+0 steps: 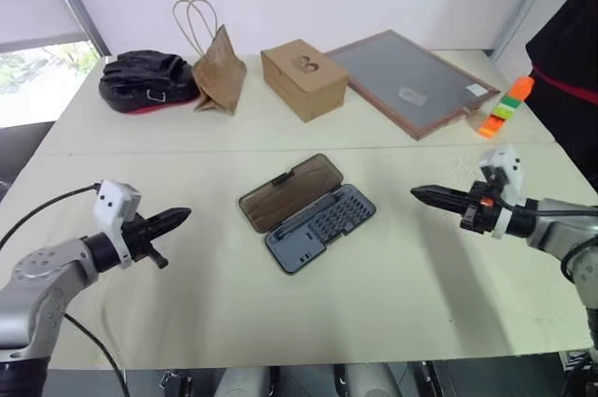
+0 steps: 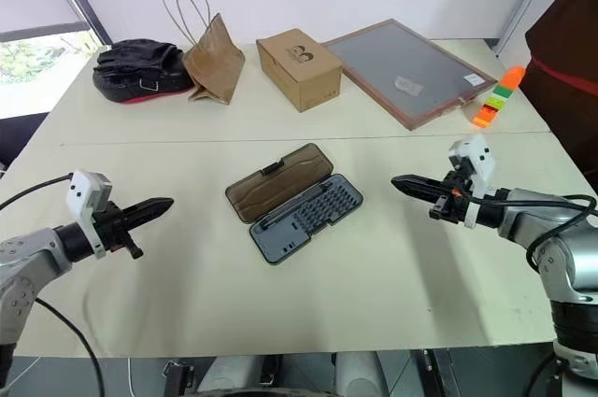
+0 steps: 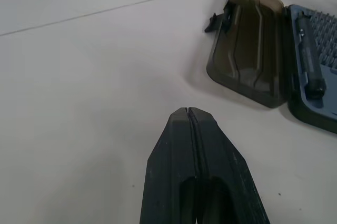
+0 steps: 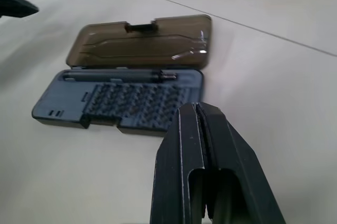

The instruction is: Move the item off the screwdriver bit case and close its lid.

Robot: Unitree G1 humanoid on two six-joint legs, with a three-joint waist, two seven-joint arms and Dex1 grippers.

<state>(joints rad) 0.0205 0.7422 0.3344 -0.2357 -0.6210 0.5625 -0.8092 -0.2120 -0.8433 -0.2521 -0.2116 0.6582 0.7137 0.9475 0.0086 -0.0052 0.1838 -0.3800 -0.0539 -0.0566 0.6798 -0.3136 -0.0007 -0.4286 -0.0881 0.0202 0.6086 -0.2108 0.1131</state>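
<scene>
The screwdriver bit case (image 1: pixel 324 226) lies open in the middle of the table, its dark grey-blue tray holding rows of small bits and a driver handle. Its smoky-brown lid (image 1: pixel 290 190) rests flat on the table on the far side of the tray, latch tab at its outer edge. Nothing lies on the tray or the lid; the item is out of view. My left gripper (image 1: pixel 185 215) hovers shut to the left of the case, pointing toward it. My right gripper (image 1: pixel 417 193) is shut to the right of the case, tips aimed at the tray (image 4: pixel 121 100). Both are clear of the case.
Along the table's far side sit a black bag (image 1: pixel 148 79), a brown paper bag (image 1: pixel 220 70), a cardboard box (image 1: pixel 304 77), a wood-framed grey board (image 1: pixel 411 81) and a stack of coloured blocks (image 1: pixel 505 107). Bare tabletop surrounds the case.
</scene>
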